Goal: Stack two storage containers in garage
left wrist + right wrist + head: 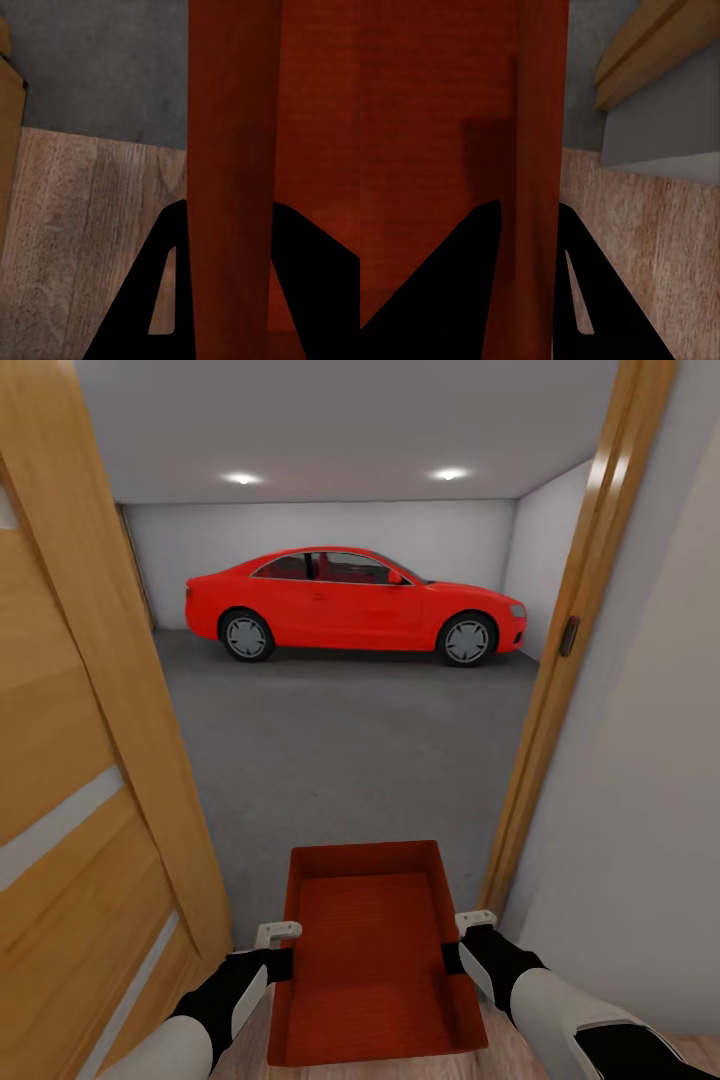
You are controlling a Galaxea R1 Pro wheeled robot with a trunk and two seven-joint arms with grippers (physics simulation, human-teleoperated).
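Head view: storage container (372,960) carried level in the doorway, left gripper (281,948) and right gripper (462,943) on opposite side walls. Best to drive straight, centred between door (80,780) and frame (560,660), onto the garage floor (350,760).
Left wrist view: jaws nearly closed, pinching the container wall (232,187).
Right wrist view: same, clamped on the wall (540,172).

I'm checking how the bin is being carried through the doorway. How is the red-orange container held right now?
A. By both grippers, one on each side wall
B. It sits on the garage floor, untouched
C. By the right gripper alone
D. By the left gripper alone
A: the left gripper and right gripper each clamp a side wall of the storage container.
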